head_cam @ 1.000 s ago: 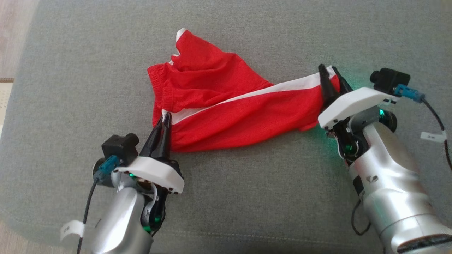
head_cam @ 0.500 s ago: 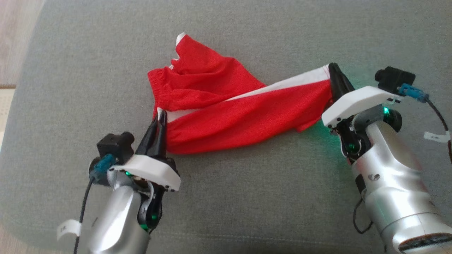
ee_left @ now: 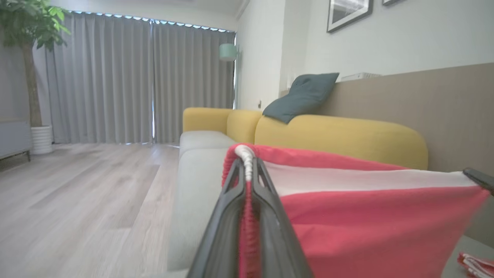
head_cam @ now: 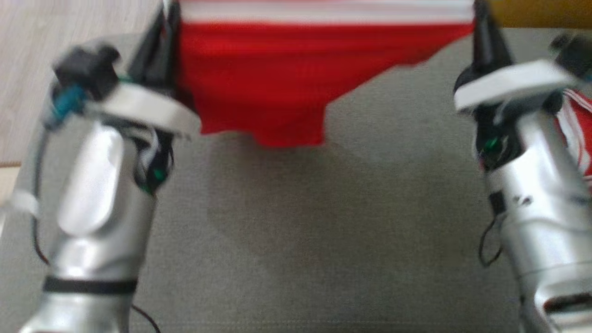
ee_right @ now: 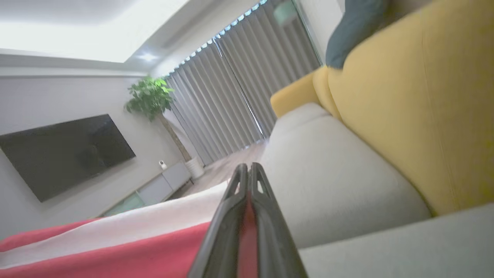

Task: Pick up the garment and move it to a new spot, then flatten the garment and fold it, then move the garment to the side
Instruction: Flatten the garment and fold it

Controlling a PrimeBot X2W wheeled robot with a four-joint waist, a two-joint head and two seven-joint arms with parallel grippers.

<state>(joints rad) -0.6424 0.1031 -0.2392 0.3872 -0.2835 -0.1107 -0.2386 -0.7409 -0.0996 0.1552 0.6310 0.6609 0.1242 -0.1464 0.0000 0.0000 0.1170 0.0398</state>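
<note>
Above cushion (head_cam: 323, 240): garment (head_cam: 259, 78) taut between left gripper (ee_left: 247, 170) and right gripper (ee_right: 247, 172), both clamped on ends.

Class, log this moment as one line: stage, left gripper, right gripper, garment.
stage: pick-up | left gripper: shut on garment | right gripper: shut on garment | garment: red, white stripe, hangs stretched between both, above grey seat

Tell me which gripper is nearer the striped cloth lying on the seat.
Right. The striped cloth lies close beside the right arm, a little back from the right gripper; the left gripper is across the seat, at the far end of the stretched red shorts.
</note>
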